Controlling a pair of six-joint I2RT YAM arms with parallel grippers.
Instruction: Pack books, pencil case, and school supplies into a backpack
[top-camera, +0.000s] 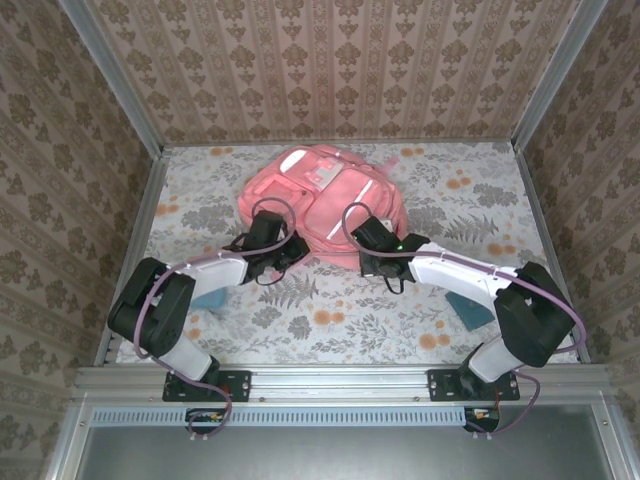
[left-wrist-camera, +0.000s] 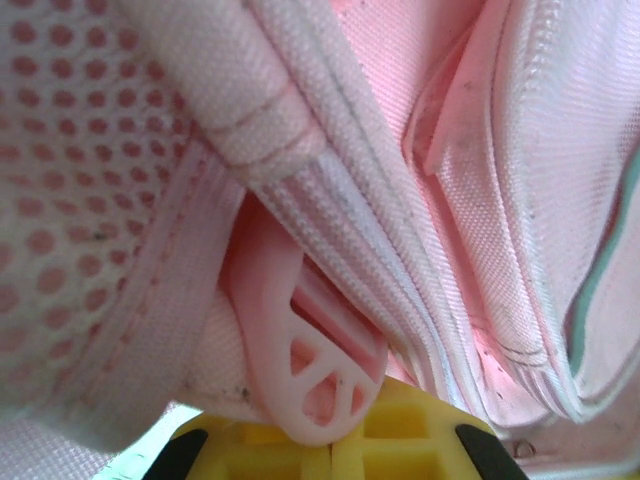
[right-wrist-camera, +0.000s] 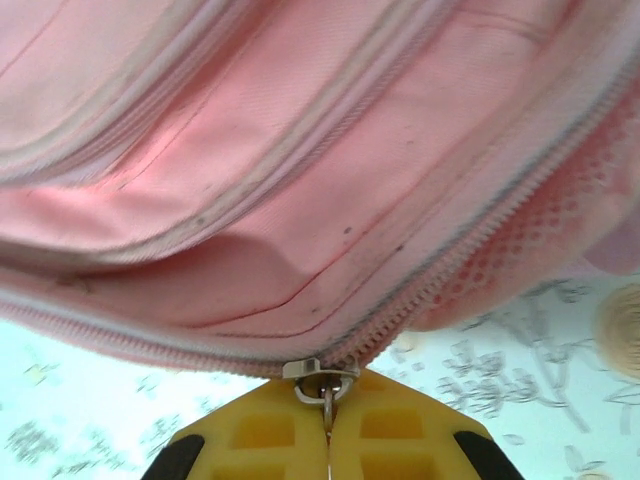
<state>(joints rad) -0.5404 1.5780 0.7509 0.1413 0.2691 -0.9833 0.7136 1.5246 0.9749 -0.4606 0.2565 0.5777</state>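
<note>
At the near edge of the backpack (top-camera: 320, 190), itself at the far middle of the table (top-camera: 330, 330): left gripper (left-wrist-camera: 330, 445) pressed together on a pink plastic tab (left-wrist-camera: 305, 375), right gripper (right-wrist-camera: 328, 440) pinching the metal zipper pull (right-wrist-camera: 325, 385). Best to brace with the left and draw the pull along the teeth with the right, low and in line, without hoisting the fabric. Teeth meshed beside the slider; contents impossible to tell. Out on the table, apart from the bag: a teal item (top-camera: 211, 299) near the left arm, a second teal item (top-camera: 466, 308) near the right.
</note>
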